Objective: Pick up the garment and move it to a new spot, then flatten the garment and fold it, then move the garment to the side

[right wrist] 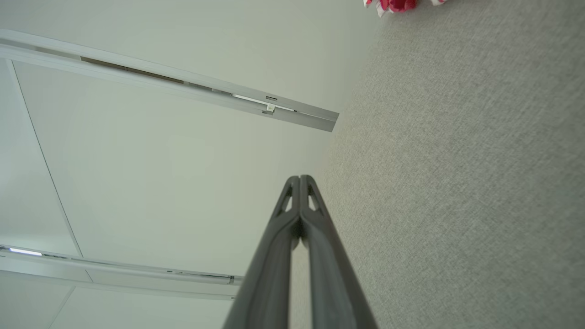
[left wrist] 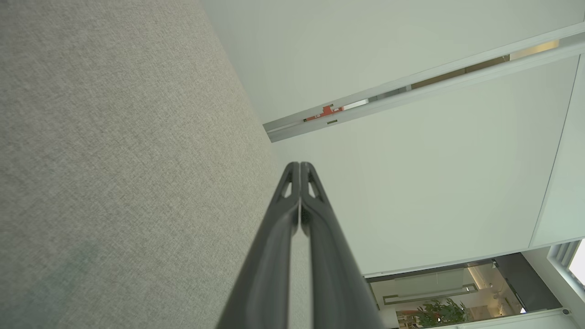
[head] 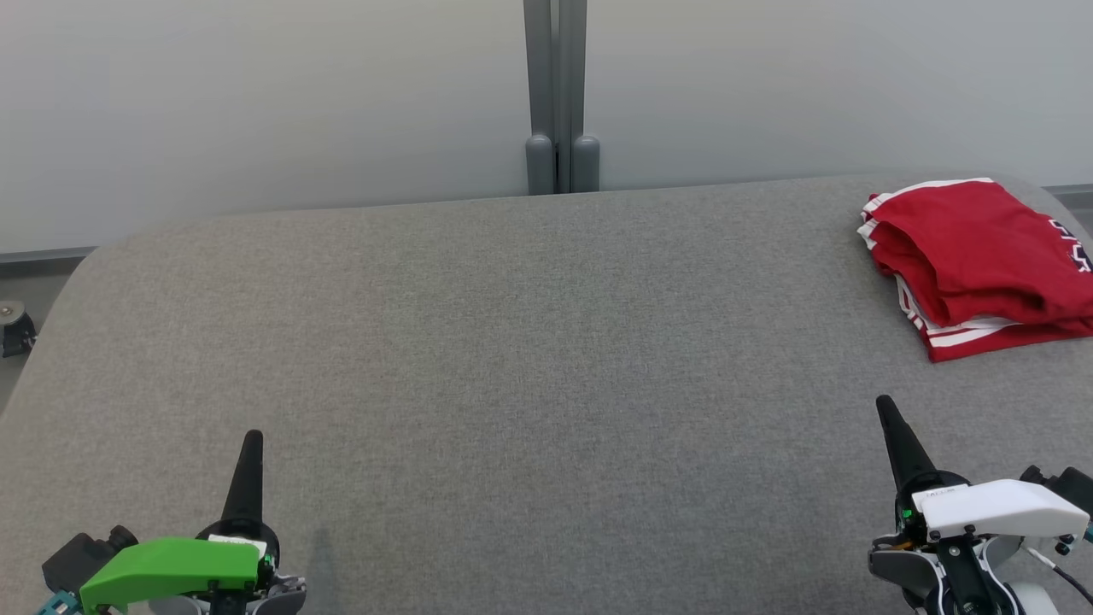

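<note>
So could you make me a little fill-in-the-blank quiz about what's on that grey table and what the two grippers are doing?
The folded garment is mostly ____ in colour. It lies on the grey table at the far ____ of the head view. The left gripper and right gripper each hold ____. Both grippers are ____ (open or shut).
Missing words: red; right; nothing; shut.

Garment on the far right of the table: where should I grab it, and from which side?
I'd take the near striped edge of the garment, where the folded layers end in one stack and can be pinched together. Come in low from the near side with the right end effector, the closer one. Its jaws are shut, so open first.
</note>
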